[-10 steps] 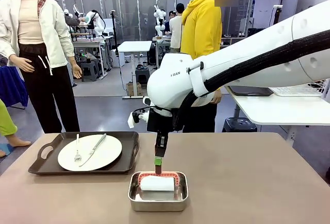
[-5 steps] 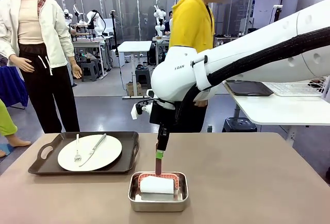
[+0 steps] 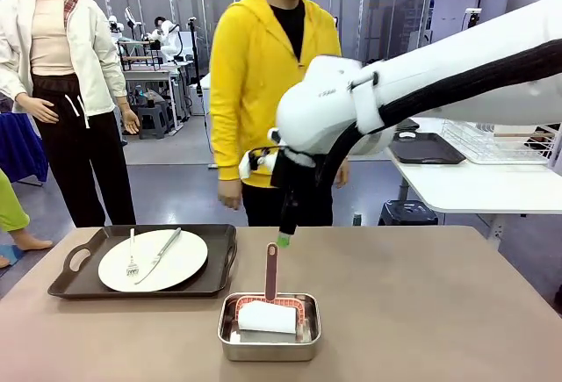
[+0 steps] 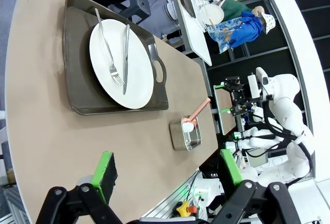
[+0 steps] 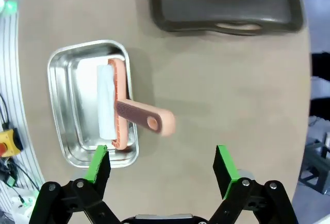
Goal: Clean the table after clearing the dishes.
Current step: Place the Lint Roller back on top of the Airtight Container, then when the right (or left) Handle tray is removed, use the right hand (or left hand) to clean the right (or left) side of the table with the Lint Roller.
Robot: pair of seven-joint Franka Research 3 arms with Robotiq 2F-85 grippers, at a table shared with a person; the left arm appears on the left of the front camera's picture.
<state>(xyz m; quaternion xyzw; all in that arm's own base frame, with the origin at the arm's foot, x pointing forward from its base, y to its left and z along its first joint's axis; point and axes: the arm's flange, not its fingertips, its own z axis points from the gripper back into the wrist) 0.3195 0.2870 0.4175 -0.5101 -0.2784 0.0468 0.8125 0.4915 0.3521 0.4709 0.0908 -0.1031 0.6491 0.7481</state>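
On the left of the brown table [image 3: 421, 312] a dark handled tray [image 3: 224, 250] carries a white plate [image 3: 176, 263] with fork and knife. The left wrist view looks down on the same tray [image 4: 77, 80] and plate [image 4: 131, 74]. A pink-handled roller [image 3: 270, 272] with a white roll rests in the steel pan [image 3: 268, 351], its handle sticking up. My right gripper [image 3: 284, 240] hangs open just above that handle, apart from it. From its wrist, the right gripper [image 5: 161, 165] stands wide over the roller [image 5: 147, 118] and pan [image 5: 62, 90]. My left gripper [image 4: 167, 170] is open and holds nothing.
A person in a yellow hoodie [image 3: 263, 83] stands at the table's far edge, hands down. A white table [image 3: 474, 189] at the back right carries a wire rack [image 3: 505, 140] and a dark tray [image 3: 421, 149]. Bare tabletop lies to the right of the pan.
My right gripper opened, let go of the roller's handle and rose up and a little right. The roller stays in the pan. The person in yellow stepped left to face the table.
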